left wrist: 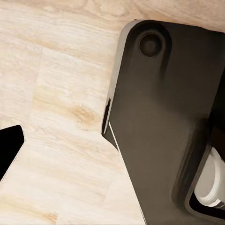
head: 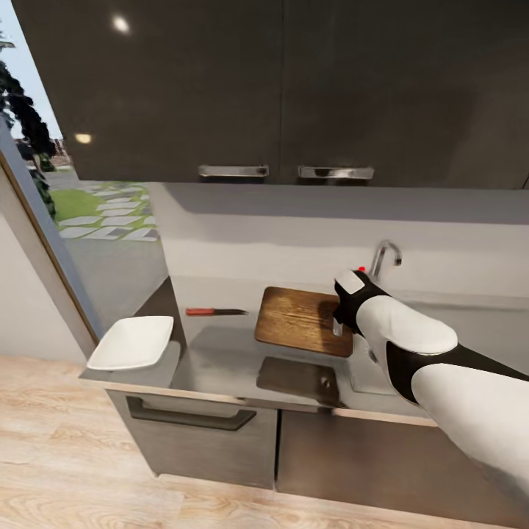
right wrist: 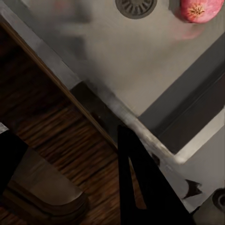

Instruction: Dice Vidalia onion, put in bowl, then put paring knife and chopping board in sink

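The pinkish-red Vidalia onion (right wrist: 201, 8) lies in the steel sink (right wrist: 140, 61) near the round drain (right wrist: 136, 5). The dark wood chopping board (head: 303, 320) is held up above the grey countertop (head: 213, 360), right beside the sink's rim. My right gripper (head: 339, 323) holds the board's right edge; in the right wrist view its fingers (right wrist: 140, 187) stand apart, with the board (right wrist: 61, 136) between them. The paring knife (head: 215, 311) rests left of the board, and the white bowl (head: 132, 342) sits at the counter's left end. A dark fingertip (left wrist: 9, 147) of the left gripper shows over the floor.
The chrome faucet (head: 383, 257) with its red knob (head: 361, 269) rises behind my right arm. Dark wall cabinets (head: 279, 88) hang above. A window (head: 81, 213) borders the counter on the left. The left wrist view looks down on pale wooden floor (left wrist: 56, 93) and the robot's dark base (left wrist: 164, 117).
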